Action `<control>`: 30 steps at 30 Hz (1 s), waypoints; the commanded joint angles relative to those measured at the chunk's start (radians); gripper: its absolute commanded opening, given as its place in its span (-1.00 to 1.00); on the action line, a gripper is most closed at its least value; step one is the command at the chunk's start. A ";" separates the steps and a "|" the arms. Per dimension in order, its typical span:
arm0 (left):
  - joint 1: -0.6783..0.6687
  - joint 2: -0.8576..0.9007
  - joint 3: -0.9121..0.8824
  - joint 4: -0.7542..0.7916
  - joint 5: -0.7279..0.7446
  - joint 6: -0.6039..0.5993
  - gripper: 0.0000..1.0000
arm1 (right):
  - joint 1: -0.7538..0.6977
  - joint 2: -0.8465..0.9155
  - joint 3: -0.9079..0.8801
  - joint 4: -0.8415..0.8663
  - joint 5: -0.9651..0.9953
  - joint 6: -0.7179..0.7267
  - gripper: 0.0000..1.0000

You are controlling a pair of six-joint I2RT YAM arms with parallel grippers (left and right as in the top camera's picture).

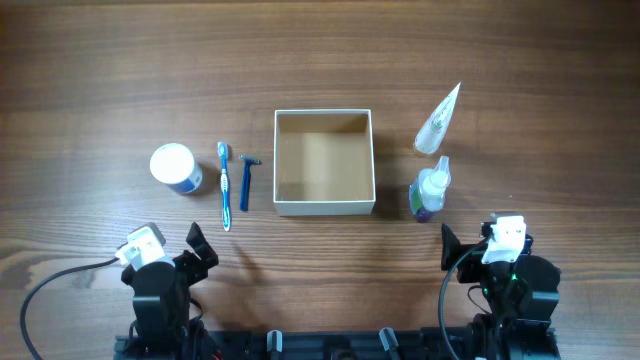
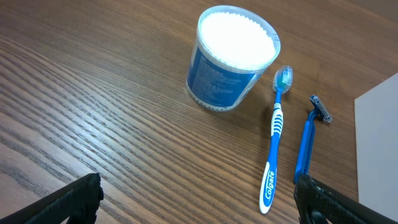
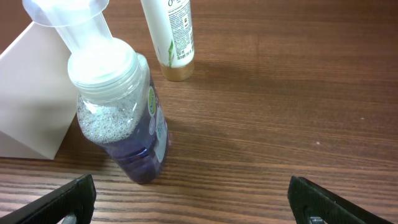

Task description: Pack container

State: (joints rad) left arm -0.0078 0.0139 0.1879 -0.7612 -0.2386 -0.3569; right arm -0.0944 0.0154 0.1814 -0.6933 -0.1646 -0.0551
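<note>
The container (image 1: 276,160), a square white box with a brown inside, sits mid-table with nothing in it; its white wall shows in the left wrist view (image 2: 379,143) and the right wrist view (image 3: 31,106). Left of it lie a blue razor (image 1: 245,182), a blue toothbrush (image 1: 224,185) and a white-lidded blue jar (image 1: 175,167). Right of it lie a purple pump bottle (image 1: 430,190) and a white tube (image 1: 438,122). My left gripper (image 1: 200,250) is open and empty, near the front edge. My right gripper (image 1: 465,255) is open and empty, just in front of the bottle (image 3: 124,112).
The wooden table (image 1: 520,90) runs wide on all sides. The jar (image 2: 233,56), toothbrush (image 2: 275,146) and razor (image 2: 306,146) lie ahead of the left jaws. The tube (image 3: 169,37) lies beyond the bottle.
</note>
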 commanded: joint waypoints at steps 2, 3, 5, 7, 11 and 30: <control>0.005 -0.009 -0.010 0.002 0.002 0.008 0.99 | 0.003 -0.011 -0.007 0.005 -0.020 -0.014 0.99; 0.005 -0.009 -0.010 0.002 0.002 0.008 0.99 | 0.003 -0.011 -0.007 0.005 -0.020 -0.014 0.99; 0.005 -0.009 -0.010 0.002 0.002 0.008 1.00 | 0.003 -0.011 -0.007 0.005 -0.020 -0.014 0.99; 0.005 -0.009 -0.010 0.002 0.002 0.008 0.99 | 0.003 -0.011 -0.007 0.005 -0.020 -0.013 0.99; 0.005 -0.009 -0.010 0.002 0.002 0.008 0.99 | 0.003 -0.011 -0.007 0.005 -0.020 -0.013 0.99; 0.005 -0.009 -0.010 0.002 0.002 0.008 0.99 | 0.003 -0.011 -0.007 0.092 -0.040 -0.023 1.00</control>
State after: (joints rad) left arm -0.0078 0.0139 0.1879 -0.7612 -0.2386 -0.3569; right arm -0.0944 0.0154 0.1806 -0.6739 -0.1646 -0.0673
